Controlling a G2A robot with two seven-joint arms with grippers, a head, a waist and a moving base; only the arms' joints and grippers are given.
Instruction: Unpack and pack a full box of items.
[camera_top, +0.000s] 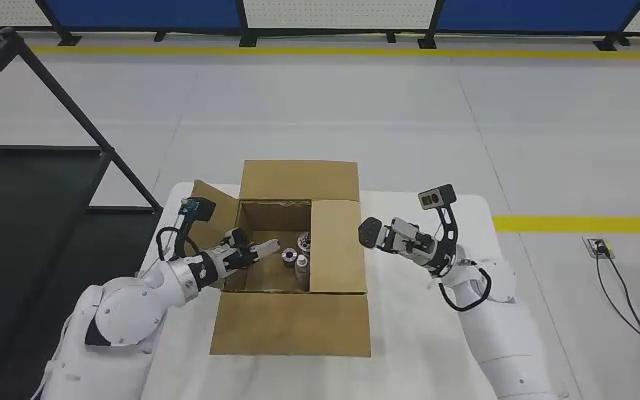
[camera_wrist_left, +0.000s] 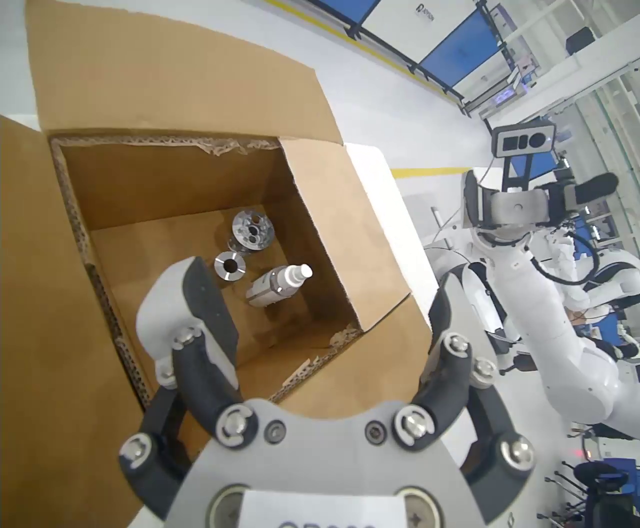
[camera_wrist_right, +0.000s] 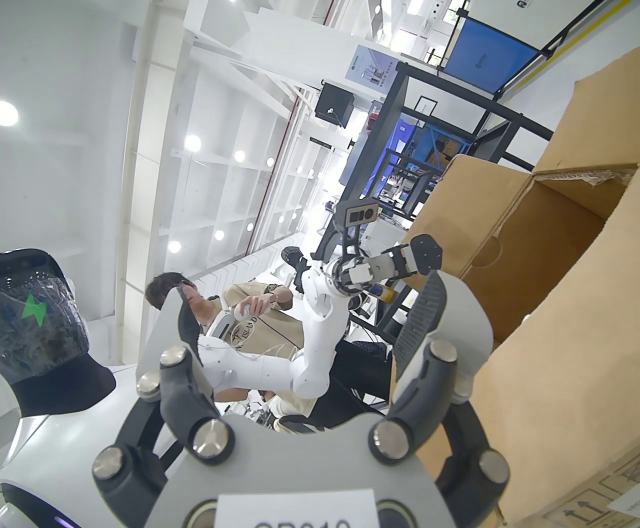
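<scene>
Evidently unpacking is in hand: the left gripper (camera_wrist_left: 320, 295) hovers over the open cardboard box (camera_top: 300, 180) on the bench (camera_top: 420, 330), fingers wide and empty. Next it needs to dip in and close on one item. Inside sit a flanged metal disc (camera_wrist_left: 251, 231), a metal ring (camera_wrist_left: 230, 264) and a small white bottle (camera_wrist_left: 277, 285). The right gripper (camera_top: 372, 235) hangs beside the box's right flap, fingers spread, empty.

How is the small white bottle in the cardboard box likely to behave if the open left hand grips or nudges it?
The white bottle looks like rigid plastic, so probably stiff and light. Its smooth round body may slip or roll. Narrow for its height, it could tip against the metal ring beside it.
</scene>
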